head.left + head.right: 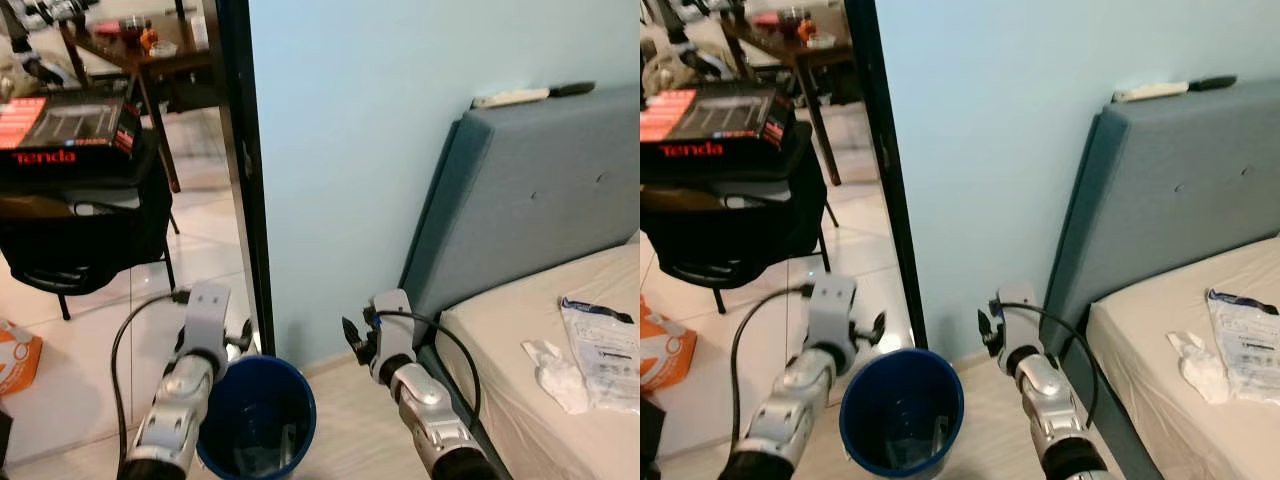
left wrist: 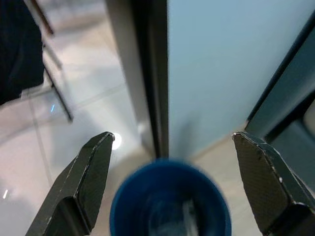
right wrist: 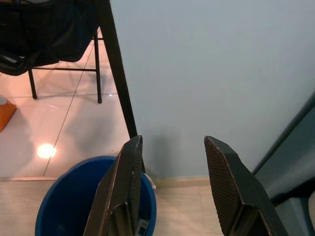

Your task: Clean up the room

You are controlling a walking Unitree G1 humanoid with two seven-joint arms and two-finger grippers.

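Both end effectors — left [image 2: 172,184], right [image 3: 172,189] — are hanging wide open and empty near the blue bin [image 1: 256,415], touching nothing.

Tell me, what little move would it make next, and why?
Probably a lift of the left pincer up and forward, the right one staying about where it is. Both pincers look open and empty beside the blue bin, while a crumpled white tissue and a plastic packet lie on the mattress, apparently the nearest litter to bin.

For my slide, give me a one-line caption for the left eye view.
Both open grippers, left and right, hover empty near a blue bin beside the bed.
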